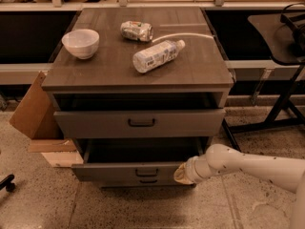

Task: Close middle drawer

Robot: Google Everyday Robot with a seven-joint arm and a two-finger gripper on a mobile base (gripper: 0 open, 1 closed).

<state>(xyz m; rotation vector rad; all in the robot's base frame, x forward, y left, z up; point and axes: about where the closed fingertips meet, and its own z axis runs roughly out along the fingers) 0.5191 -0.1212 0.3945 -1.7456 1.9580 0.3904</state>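
Observation:
The middle drawer (114,172) is a dark grey, low-fronted drawer with a small black bar handle (147,172). It stands pulled out of the cabinet (136,75), and its dark inside shows. My gripper (182,174) is at the end of the white arm that reaches in from the right. It sits against the right end of the drawer's front panel. The taller-fronted top drawer (95,124) above is also a little open. The lowest front (148,181) just shows below the middle drawer.
On the cabinet top lie a white bowl (80,43), a crushed can (137,30) and a plastic bottle (157,56). A cardboard box (31,106) and a wood block (55,154) stand at the cabinet's left. A black stand (286,99) is at the right.

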